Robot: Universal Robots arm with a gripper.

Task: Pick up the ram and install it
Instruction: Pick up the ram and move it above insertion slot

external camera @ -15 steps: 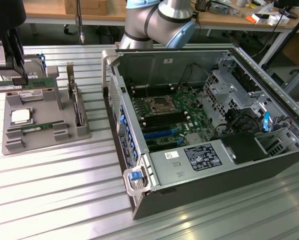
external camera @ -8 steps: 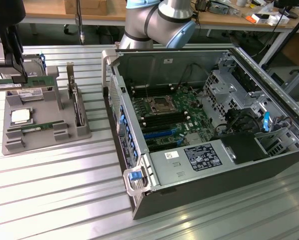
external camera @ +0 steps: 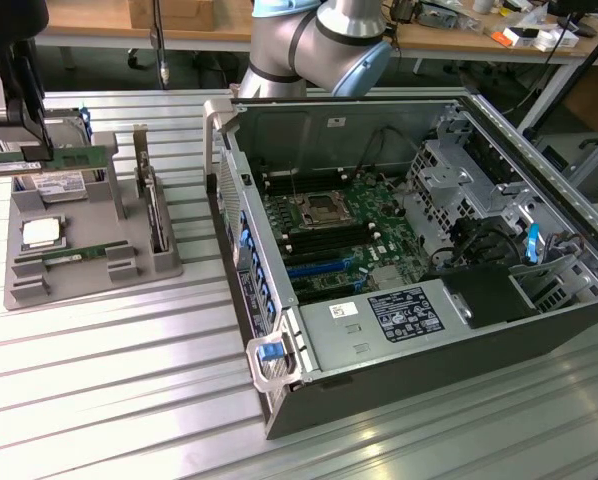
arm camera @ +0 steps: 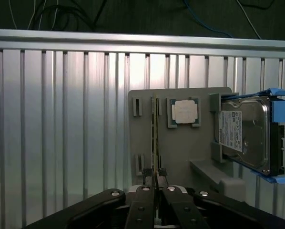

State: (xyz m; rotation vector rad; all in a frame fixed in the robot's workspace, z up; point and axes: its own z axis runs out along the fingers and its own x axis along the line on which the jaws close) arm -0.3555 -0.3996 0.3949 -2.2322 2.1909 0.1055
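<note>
Gripper (arm camera: 154, 172) clamped on the ram (arm camera: 155, 152) (by its thin edge); a slight skew could let it slip.

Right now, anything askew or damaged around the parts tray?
Nothing stands out. The tool is shut on the ram, which it holds level. The CPU and the hard drive sit straight in the grey tray.

- Here's the silver hard drive in blue rails (arm camera: 252, 138), its white label (arm camera: 229, 131) carrying dark print, nothing legible
- Over on the grey metal power-supply box (external camera: 379, 335), a black label (external camera: 404, 313), white print, unreadable too
</note>
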